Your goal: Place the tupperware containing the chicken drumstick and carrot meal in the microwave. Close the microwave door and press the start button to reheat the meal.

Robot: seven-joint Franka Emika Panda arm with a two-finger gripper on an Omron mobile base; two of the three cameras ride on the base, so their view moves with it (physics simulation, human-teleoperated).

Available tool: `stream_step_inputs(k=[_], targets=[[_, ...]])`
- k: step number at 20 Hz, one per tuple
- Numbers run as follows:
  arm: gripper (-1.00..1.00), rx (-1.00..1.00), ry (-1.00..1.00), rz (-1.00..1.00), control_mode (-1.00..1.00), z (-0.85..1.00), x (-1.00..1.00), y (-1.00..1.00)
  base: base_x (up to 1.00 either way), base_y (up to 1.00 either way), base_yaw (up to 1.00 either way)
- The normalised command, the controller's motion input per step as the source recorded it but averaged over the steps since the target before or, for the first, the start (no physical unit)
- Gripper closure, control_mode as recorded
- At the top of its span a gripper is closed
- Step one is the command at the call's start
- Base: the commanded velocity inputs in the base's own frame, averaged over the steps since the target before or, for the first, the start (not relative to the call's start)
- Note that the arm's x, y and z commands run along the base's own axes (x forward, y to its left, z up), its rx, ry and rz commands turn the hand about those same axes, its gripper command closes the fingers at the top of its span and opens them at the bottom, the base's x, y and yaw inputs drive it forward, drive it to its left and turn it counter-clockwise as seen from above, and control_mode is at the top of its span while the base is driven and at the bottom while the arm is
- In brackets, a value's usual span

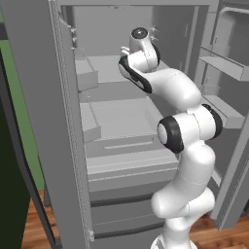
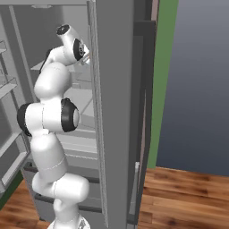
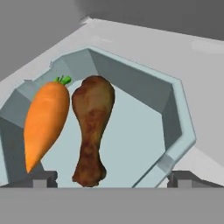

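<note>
Fridge (image 1: 121, 146): tall grey cabinet, doors swung open, pale shelves and drawers inside; the white arm (image 1: 187, 126) reaches into its upper part.
Shelf (image 3: 131, 39): light grey, carrying the tray.
Tupperware (image 3: 177, 118): pale blue-grey tray with angled corners, on the shelf, close under the hand.
Chicken drumstick (image 3: 91, 131): brown, lying in the tray, thick end away from the hand.
Carrot (image 3: 46, 120): orange, just beside the drumstick, green top far.
Hand (image 3: 111, 178): tips spread wide at either side of the tray, holding nothing.
</note>
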Motion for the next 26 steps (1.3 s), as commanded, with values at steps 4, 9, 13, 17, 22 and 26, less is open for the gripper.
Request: stream_step_inputs(k=[4,9,13,17,22,26], targets=[[-1.0,0.0,0.0,-0.05,-1.0,-0.05,0.06,0.0,0.0,0.0,0.0],[-1.0,0.0,0.01,-0.07,-1.0,-0.29,0.0,0.0,0.0,0.0,0.0],[1.0,0.0,0.01,-0.07,-1.0,-0.46,0.0,0.0,0.0,0.0,0.0],[1.0,0.0,0.0,-0.05,-1.0,-0.37,0.0,0.0,0.0,0.0,0.0],[1.0,0.0,0.0,-0.01,-1.0,-0.04,0.0,0.0,0.0,0.0,0.0],[1.0,0.0,0.0,0.0,-1.0,0.0,-0.03,0.0,0.0,0.0,0.0]])
